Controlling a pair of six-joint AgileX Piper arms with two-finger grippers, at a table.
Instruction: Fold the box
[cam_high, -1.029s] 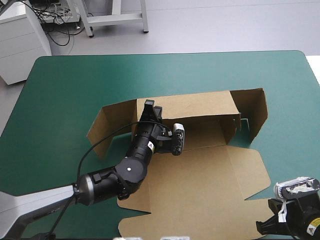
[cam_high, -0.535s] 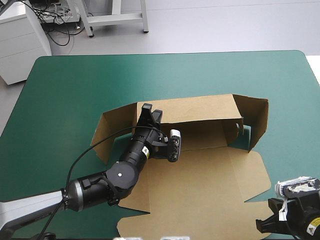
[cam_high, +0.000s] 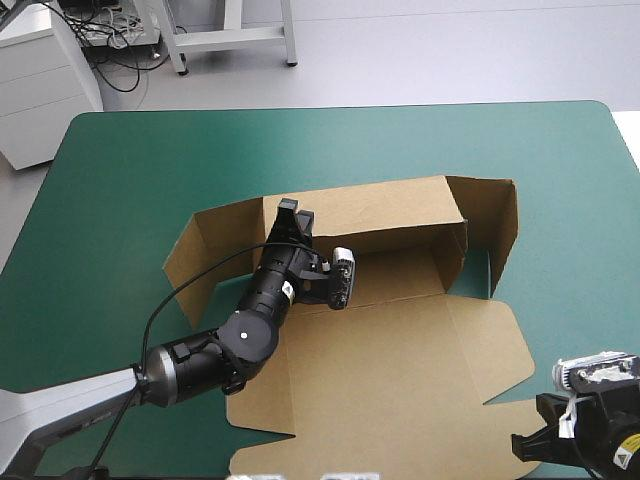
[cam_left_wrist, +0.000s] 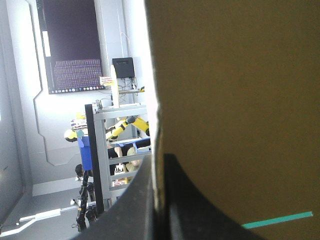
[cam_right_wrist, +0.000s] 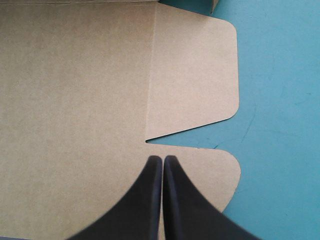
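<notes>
Open box (cam_high: 400, 370) — left pincer (cam_high: 291, 211) astride wall (cam_high: 385, 207)

We see the brown box (cam_high: 400, 400) centred on the table (cam_high: 120, 170), half-formed: far wall (cam_high: 385, 210) upright, end flaps (cam_high: 495, 225) raised, lid panel (cam_high: 390, 350) flat on the near side.

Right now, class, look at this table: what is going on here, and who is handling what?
A two-armed robot is folding a brown box on the teal-green table. The left claw is shut on the box's back wall, which stands raised, with side flaps up at both ends. The lid lies flat toward the table's near edge. The right claw, shut and holding nothing, is at the lid's right-hand corner flaps.
</notes>
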